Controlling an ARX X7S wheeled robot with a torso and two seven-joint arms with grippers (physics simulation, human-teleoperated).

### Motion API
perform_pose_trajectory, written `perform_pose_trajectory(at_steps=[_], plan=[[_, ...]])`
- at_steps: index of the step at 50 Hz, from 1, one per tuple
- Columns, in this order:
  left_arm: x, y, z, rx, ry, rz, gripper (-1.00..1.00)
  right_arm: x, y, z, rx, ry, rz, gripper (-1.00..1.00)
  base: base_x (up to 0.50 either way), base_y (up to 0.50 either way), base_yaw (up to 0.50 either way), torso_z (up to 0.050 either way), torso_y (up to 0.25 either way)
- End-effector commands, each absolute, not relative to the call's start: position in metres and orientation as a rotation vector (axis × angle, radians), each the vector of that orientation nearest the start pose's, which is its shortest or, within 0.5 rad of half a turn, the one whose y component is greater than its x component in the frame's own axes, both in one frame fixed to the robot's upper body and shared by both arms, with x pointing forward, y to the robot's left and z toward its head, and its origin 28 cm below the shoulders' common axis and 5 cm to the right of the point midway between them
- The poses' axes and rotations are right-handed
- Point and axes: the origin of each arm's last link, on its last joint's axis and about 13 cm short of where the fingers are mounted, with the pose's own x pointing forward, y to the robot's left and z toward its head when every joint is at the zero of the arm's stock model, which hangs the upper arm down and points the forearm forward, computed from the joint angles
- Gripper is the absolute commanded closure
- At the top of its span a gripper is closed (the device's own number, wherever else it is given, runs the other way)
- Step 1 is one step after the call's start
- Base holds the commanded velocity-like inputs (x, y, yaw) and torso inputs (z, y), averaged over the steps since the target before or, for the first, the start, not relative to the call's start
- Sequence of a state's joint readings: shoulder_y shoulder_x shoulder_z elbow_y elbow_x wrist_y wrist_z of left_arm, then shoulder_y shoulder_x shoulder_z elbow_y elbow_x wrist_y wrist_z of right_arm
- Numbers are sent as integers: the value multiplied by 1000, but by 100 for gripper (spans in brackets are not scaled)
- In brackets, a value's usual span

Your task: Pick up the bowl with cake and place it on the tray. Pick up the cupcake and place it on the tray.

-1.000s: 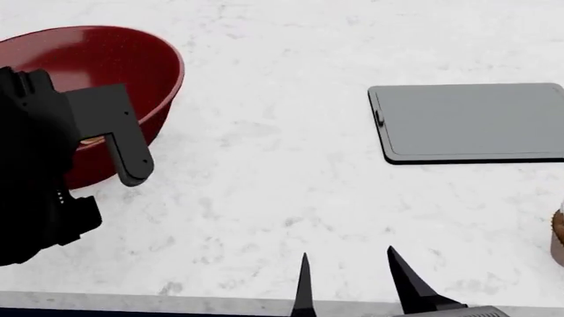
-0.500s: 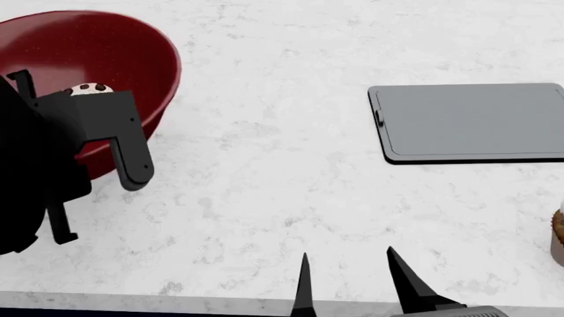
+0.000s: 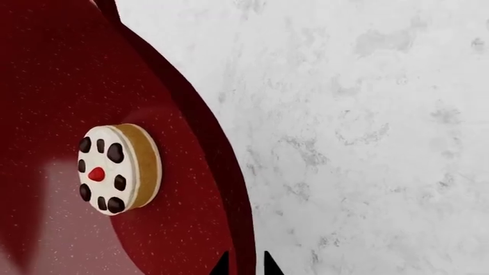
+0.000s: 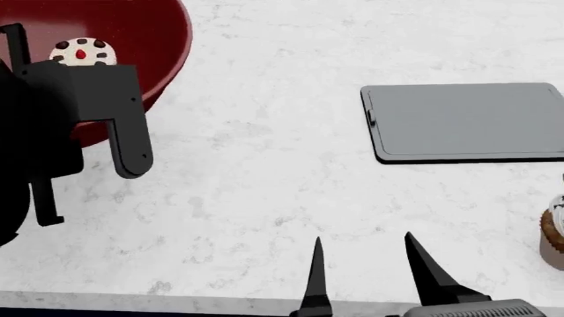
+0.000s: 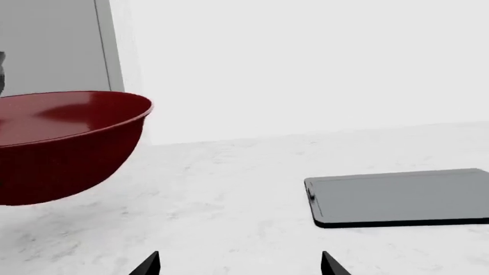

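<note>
Far left of the tray (image 4: 467,122), the left claw (image 3: 244,264) pinched the bowl (image 4: 132,39) rim, cake (image 4: 81,51) inside. Cupcake (image 4: 553,231) waited nearby; right claw (image 4: 366,274) gaped wide. Nothing delivered yet.

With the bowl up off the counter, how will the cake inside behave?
The cake looks loose on the bowl's smooth glossy wall, so it probably slides if tilted. Being round, it might roll on edge. Its icing faces away from the wall, so it likely stays clean.

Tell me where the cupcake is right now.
In the head view the cupcake sits at the far right edge of the white counter, nearer the robot than the tray, partly cut off.
</note>
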State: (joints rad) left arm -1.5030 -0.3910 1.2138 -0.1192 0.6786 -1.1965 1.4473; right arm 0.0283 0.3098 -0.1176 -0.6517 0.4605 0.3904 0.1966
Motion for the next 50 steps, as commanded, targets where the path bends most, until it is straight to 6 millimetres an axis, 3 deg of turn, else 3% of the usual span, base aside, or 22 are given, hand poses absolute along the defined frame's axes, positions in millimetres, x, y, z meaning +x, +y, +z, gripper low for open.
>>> perform_pose_trajectory(at_steps=[1, 20, 30, 37, 50], plan=[[334, 207, 367, 1375, 642, -453, 100, 185, -106, 134, 127, -226, 186, -100, -12, -500, 0, 0, 0], [340, 202, 369, 1404, 616, -524, 100, 176, -103, 138, 114, -293, 244, -100, -8, -500, 0, 0, 1], [346, 203, 370, 1390, 614, -567, 100, 165, -108, 154, 144, -371, 232, -100, -3, -463, 0, 0, 2], [347, 202, 371, 1394, 613, -572, 100, 162, -109, 154, 167, -382, 233, -100, 0, -17, -28, 0, 1], [350, 208, 371, 1367, 626, -598, 100, 165, -107, 148, 170, -374, 222, -100, 0, 0, -465, 0, 1]])
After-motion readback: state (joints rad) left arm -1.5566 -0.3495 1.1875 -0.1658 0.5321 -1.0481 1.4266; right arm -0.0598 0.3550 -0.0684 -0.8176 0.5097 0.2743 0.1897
